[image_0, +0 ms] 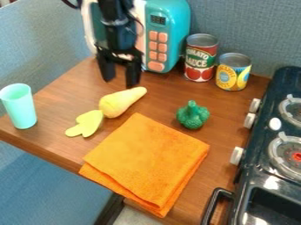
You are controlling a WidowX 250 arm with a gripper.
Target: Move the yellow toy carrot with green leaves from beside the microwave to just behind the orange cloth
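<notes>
"Root veg (pixel 122 102), yellow w/ a leafy yellow-green top: where's it at, rel. to the gripper (pixel 119 82)?"

"On the wood table (pixel 67 94), approx. mid-left, lying on its side. Narrow tip's near the gripper, just below it in view; leafy end pts. to lower L."

"Gripper state?"

"Open. Two black fingers hanging down, well spread, bare wood seen betw. them. Arm comes in from the top, in front of the turquoise toy microwave (pixel 178 30)."

"Any print on that?"

"Small dark display (pixel 158 19) w/ digits, plus orange-pink btns. in two cols. and a round one at the bottom."

"Labels elsewhere?"

"Two cans, upright, R of the microwave. Taller can (pixel 200 61): red/green label, pale lettering, tomatoes pictured. Shorter can (pixel 233 74), just beside it: yellow/blue label, lettering too."

"Rest of the table?"

"Green toy broccoli (pixel 192 117), stalk up, R of the veg. Folded orange cloth (pixel 147 160) toward the front, top corner near the veg, one side along the table edge. Mint cup (pixel 20 109), upright, far L."

"And far R?"

"Dark toy stove (pixel 267 167): burners w/ pale grates, white knobs on the side facing the table, black handle (pixel 216 202) at the lower L."
</notes>
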